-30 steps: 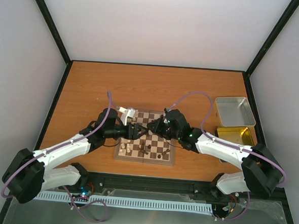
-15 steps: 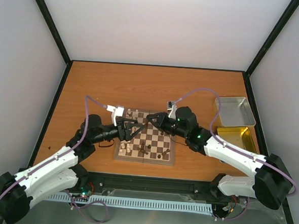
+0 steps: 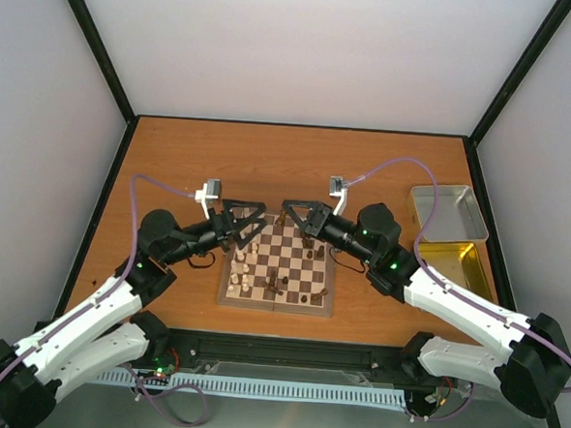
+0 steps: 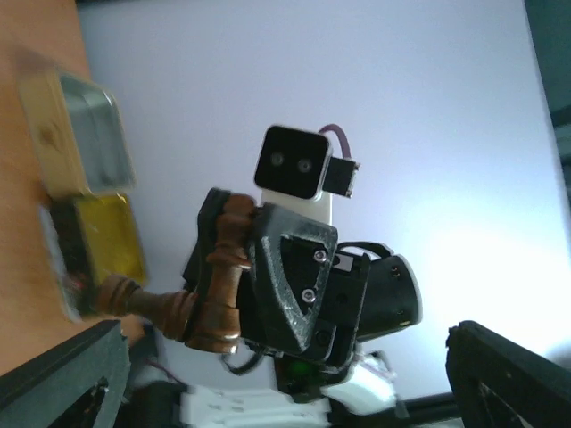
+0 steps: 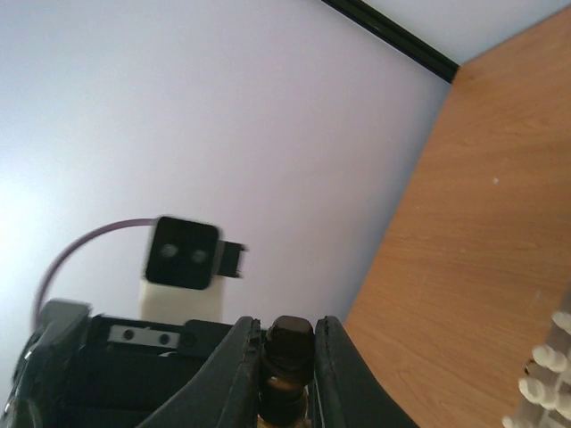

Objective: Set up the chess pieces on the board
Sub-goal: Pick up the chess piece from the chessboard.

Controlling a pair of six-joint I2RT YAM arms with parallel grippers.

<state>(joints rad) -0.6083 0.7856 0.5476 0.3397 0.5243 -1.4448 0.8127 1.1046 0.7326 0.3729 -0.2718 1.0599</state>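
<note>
- The dark brown chessman (image 5: pixel 289 357) is off the board (image 3: pixel 272 308). The right gripper (image 5: pixel 288 332) has it clamped between its fingers in the air, above the board's far edge.
- A second ago both grippers were nose to nose, low over the middle of the board. They have since risen and drawn apart, each toward its own side.
- I judge that the left gripper will next come back to this chessman and close on it. The other dark chessmen (image 3: pixel 281 287) are scattered on both halves, so setup looks far from done.
- The left gripper (image 3: pixel 243 221) is spread wide and empty, above the board's far-left corner.
- Both arms reach forward and angle inward, with wrists turned so the grippers face each other across the board.
- A silver tin (image 3: pixel 448 212) and a gold tin (image 3: pixel 452 258) sit well to the right on the table (image 3: pixel 172 159).
</note>
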